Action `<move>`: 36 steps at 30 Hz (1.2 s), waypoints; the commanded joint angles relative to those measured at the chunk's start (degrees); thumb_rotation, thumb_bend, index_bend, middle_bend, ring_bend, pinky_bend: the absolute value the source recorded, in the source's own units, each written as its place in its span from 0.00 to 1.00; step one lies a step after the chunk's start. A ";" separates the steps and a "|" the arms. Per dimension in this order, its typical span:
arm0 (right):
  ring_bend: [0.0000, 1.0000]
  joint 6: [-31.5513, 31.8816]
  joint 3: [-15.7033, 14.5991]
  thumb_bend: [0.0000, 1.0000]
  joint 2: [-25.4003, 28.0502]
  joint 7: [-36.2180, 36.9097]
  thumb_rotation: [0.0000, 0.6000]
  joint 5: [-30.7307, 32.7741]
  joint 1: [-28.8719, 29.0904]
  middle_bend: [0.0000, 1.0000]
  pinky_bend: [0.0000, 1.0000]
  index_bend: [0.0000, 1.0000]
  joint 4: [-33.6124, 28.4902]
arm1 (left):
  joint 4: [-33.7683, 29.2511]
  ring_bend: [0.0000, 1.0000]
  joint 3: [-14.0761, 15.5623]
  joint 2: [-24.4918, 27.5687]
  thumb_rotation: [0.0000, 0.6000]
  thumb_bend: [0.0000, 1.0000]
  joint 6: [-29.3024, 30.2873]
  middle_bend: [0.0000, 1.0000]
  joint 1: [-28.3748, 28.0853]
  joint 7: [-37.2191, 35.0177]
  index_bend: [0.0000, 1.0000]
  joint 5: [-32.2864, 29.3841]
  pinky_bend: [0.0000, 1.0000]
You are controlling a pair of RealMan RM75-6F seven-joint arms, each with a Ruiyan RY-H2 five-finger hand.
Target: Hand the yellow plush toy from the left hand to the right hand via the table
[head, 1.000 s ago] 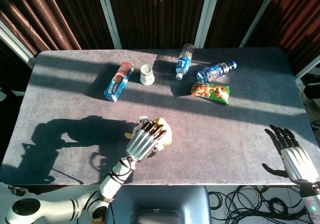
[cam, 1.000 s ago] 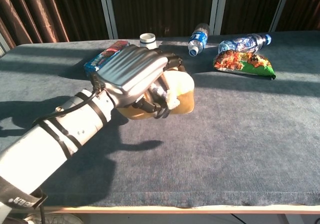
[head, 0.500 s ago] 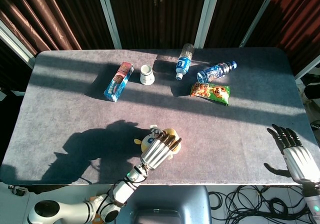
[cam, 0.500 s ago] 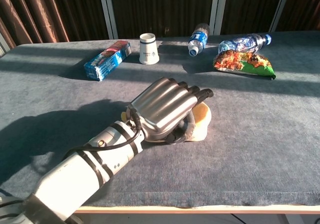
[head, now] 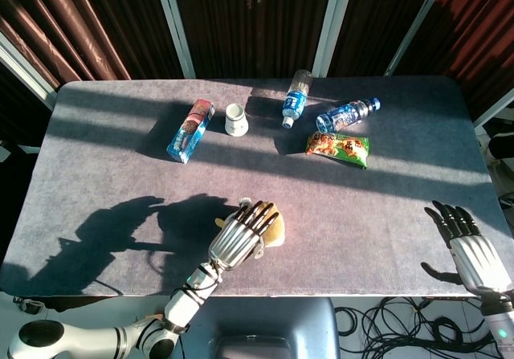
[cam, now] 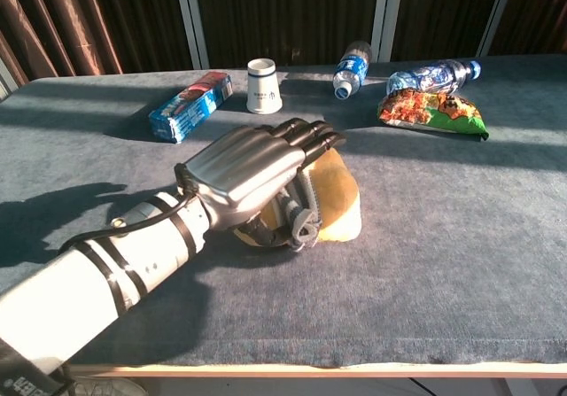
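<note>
Fingers [cam: 306, 136] of left hand [cam: 252, 170] arch over yellow plush toy [cam: 335, 203] — right hand [head: 470, 246] open, apart.

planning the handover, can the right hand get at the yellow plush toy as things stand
Probably not yet. The left hand lies over the yellow plush toy, covering its top. The right hand hangs open at the table's far right edge, with bare cloth between.

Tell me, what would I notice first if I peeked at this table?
Probably the shiny left hand near the front edge of the grey table, lying over a yellow plush toy. Next, the bright snack bag and two bottles lying at the back, and the right hand open at the right edge.
</note>
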 commanded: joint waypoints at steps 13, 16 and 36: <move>0.00 -0.19 0.11 0.10 -1.58 0.07 1.00 -1.63 1.07 0.00 0.00 0.00 0.82 | -25.75 0.00 7.99 32.83 1.00 0.26 8.80 0.00 12.72 1.29 0.00 -3.77 0.20; 0.00 -0.74 0.61 0.10 -2.54 0.21 1.00 -1.99 2.06 0.00 0.00 0.00 1.65 | -24.35 0.00 11.62 36.64 1.00 0.26 14.30 0.00 17.51 -7.52 0.00 1.97 0.20; 0.00 -29.40 7.90 0.10 -8.87 -6.46 1.00 5.09 24.64 0.00 0.00 0.00 -7.79 | -13.87 0.00 14.89 39.88 1.00 0.26 20.67 0.00 26.83 -27.23 0.00 7.42 0.20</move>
